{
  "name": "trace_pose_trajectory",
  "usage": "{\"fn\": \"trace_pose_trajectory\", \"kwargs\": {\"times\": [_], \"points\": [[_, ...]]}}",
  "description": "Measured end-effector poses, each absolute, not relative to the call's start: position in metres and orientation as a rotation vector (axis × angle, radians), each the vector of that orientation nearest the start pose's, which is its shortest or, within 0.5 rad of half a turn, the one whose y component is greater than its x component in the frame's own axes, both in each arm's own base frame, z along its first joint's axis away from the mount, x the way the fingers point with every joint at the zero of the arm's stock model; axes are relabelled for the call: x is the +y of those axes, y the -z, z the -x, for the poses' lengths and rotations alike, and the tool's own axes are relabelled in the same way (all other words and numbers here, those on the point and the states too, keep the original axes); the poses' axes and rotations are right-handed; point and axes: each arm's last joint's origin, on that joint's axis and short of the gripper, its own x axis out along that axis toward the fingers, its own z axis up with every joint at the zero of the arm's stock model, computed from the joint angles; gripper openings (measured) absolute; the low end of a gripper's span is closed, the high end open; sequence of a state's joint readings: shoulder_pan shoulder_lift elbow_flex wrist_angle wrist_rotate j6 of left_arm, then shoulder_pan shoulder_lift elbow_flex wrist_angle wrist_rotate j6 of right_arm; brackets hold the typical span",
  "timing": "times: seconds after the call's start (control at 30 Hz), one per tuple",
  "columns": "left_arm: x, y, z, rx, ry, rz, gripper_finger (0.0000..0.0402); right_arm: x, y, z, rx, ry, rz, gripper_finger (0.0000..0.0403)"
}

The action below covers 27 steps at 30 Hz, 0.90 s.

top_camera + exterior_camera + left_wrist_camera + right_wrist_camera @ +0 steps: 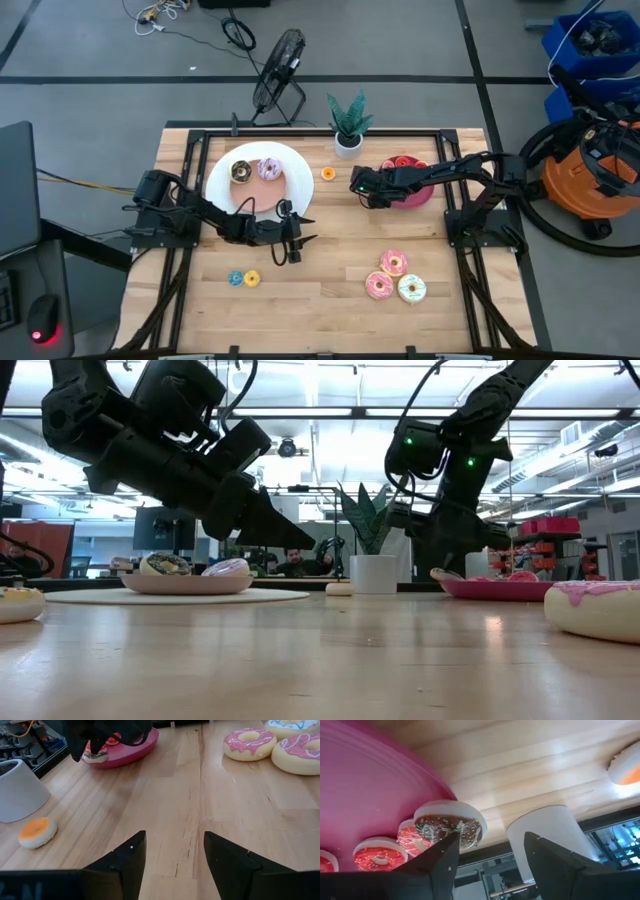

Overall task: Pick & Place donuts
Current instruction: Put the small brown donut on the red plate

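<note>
Wooden surface [330,300]: right pincer [358,184] hangs released over the magenta dish [420,196], a chocolate donut [451,828] perched on its rim. It could roll off if nudged. Left pincer [296,243] waits, fingers apart.

A light wooden slatted table [330,300] carries a round white plate [222,190] on its left half and a shallow magenta dish [418,196] on its right. Between them, at the far edge, stands a small green spiky plant in a white pot [348,125]. On the grey floor behind the table sit a black wire-caged fan [278,75] and, to the right, an orange shop vacuum [585,180].
</note>
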<state>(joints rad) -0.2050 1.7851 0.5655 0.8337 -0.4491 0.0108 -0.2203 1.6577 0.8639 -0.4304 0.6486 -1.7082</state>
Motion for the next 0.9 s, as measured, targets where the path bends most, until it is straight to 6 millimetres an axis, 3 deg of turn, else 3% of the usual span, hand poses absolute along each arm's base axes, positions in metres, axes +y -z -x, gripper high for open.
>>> {"fn": "trace_pose_trajectory", "kwargs": {"times": [0.6,0.9], "points": [[-0.050,-0.117,-0.300,0.368,-0.237,-0.134,0.0204,-0.080,-0.148,-0.270,1.687,-0.504,1.591,0.0212],[-0.050,-0.117,-0.300,0.368,-0.236,-0.134,0.0204,-0.078,-0.166,-0.262,1.662,-0.446,1.576,0.0212]]}}
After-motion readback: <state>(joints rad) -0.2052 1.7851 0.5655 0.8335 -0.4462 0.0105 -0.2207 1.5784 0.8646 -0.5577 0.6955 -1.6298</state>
